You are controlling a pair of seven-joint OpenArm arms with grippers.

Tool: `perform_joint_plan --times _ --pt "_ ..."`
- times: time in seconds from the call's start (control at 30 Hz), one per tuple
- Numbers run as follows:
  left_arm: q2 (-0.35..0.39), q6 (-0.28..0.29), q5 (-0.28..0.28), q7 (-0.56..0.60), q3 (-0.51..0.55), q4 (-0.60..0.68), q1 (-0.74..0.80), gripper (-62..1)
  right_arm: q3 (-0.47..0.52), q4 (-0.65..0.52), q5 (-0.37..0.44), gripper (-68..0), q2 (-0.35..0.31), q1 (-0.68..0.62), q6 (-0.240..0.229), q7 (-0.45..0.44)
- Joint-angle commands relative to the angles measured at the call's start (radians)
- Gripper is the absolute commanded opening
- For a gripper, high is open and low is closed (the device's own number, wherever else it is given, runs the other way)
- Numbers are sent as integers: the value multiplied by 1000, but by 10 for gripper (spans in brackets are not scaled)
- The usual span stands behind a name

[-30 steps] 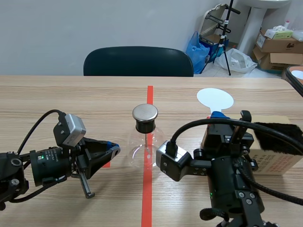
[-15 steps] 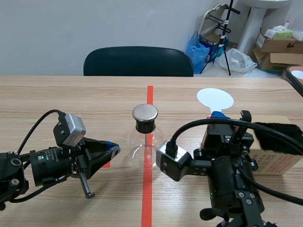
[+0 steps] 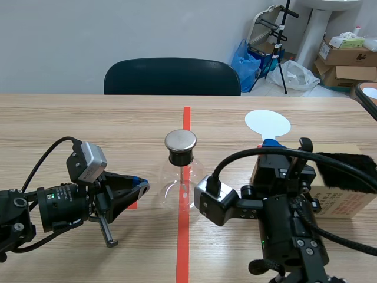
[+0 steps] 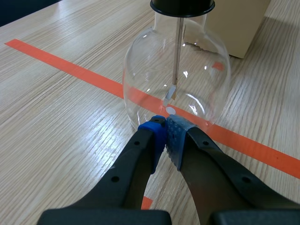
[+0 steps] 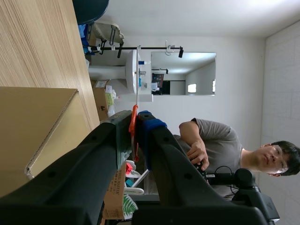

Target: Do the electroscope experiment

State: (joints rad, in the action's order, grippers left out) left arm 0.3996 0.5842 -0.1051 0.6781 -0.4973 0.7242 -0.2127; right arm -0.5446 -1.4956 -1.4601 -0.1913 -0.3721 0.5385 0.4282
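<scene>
your left claw (image 4: 166, 130) is pressed together, just beside the glass jar (image 4: 197, 79) on the bench (image 4: 56, 112). your right claw (image 3: 271, 143) pinches the white paddle (image 3: 268, 122), likely ready for the jar's metal top (image 3: 180, 140).

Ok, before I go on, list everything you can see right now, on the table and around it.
electroscope flask: one, clear glass, black stopper, silver cap; on the red tape line, mid-table.
white disc: one, white; just beyond the right gripper, held or not I cannot tell.
cardboard box: one, tan; on the table, beside the right arm.
fur piece: one, black; on top of the box.
table: one, light wood.
chair: one, dark; behind the table.
cartons: several, brown; back right, near a blue bag.
person: one, grey top; background of the right wrist view.
left gripper: shut, tips at the flask's base.
right gripper: raised beside the box.
</scene>
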Motion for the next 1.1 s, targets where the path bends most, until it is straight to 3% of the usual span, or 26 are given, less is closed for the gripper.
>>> perform_joint_plan --times 0.0,0.87,1.07 --pt "3 2 7 14 4 22 0 -579 3 -8 -1 -662 -5 9 13 3" --pt "3 2 7 14 4 22 0 -579 14 -27 -1 -662 2 -6 14 8" --pt "3 2 7 14 4 22 0 -579 95 -106 -1 -662 20 -85 14 -74"
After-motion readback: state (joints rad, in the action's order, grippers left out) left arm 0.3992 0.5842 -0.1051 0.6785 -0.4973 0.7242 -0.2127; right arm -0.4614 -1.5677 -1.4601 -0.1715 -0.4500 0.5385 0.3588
